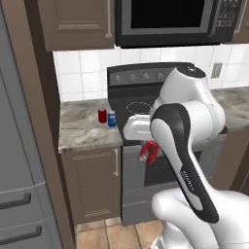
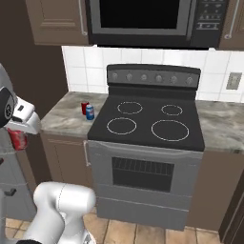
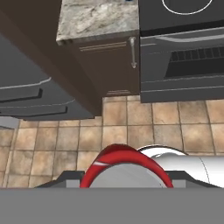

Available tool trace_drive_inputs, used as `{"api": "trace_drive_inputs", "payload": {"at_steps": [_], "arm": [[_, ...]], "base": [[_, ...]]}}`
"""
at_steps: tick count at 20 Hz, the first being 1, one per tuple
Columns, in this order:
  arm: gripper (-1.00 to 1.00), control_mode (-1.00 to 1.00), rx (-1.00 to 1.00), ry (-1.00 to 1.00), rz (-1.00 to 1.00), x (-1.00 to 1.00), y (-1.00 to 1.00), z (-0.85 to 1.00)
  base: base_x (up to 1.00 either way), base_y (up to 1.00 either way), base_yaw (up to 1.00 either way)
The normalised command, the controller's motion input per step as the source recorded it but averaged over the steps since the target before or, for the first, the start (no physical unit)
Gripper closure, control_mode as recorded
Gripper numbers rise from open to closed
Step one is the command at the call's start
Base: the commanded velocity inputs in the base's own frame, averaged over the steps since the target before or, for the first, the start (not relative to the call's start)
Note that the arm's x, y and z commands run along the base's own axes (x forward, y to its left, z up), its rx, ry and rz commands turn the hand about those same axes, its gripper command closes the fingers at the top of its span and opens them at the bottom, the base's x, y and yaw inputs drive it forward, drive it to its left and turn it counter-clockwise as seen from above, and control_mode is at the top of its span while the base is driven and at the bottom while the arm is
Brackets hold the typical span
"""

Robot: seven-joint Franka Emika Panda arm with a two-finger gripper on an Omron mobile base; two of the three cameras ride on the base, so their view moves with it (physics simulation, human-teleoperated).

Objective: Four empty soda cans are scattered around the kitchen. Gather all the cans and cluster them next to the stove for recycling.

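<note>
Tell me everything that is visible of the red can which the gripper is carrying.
The red can is a small cylinder with a shiny, metal-like red wall and a pale grey flat end with a red rim, seen close in the hand view. It hangs tilted under the gripper, clamped between the fingers, in the air in front of the oven door, touching nothing else.

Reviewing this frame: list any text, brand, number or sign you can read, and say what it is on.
Arm: small white lettering on the dark link, too small to read.
Microwave: keypad marks, blurred, unreadable.
Stove: knob panel, no legible markings.
Red can, blue can, and the red can in the gripper: no readable label.
</note>
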Motion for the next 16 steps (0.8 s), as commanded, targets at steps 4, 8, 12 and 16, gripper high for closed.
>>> {"api": "trace_drive_inputs", "payload": {"at_steps": [4, 8, 12, 16], "arm": [[1.0, 1.0, 0.0, 0.0, 0.0, 0.0, 0.0, 0.0], [1.0, 1.0, 0.0, 0.0, 0.0, 0.0, 0.0, 0.0], [1.0, 1.0, 0.0, 0.0, 0.0, 0.0, 0.0, 0.0], [1.0, 1.0, 0.0, 0.0, 0.0, 0.0, 0.0, 0.0]], "base": [[0.44, 0.01, -0.07], [0.57, 0.02, -0.07], [0.54, 0.07, -0.07], [0.36, 0.06, -0.07]]}}
